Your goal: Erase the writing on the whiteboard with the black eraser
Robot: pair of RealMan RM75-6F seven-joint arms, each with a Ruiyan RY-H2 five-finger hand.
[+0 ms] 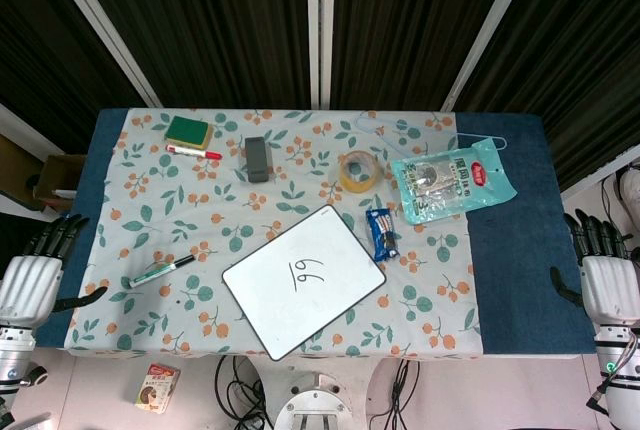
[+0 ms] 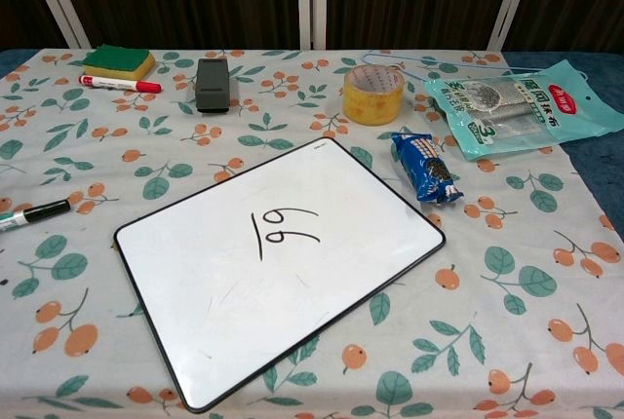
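Both idle: left hand [image 1: 30, 285] and right hand [image 1: 608, 285] spread, empty, at frame edges. Black eraser [image 1: 257, 158] upper centre, beyond whiteboard [image 1: 303, 281]. Risk: knocking red marker [image 1: 194, 153] or tape roll [image 1: 358, 171] while reaching.

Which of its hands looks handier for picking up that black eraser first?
Probably the left hand. The black rectangular eraser lies on the far left-of-centre part of the table, beyond the white whiteboard. The right hand would have to reach further across. Both hands are open.
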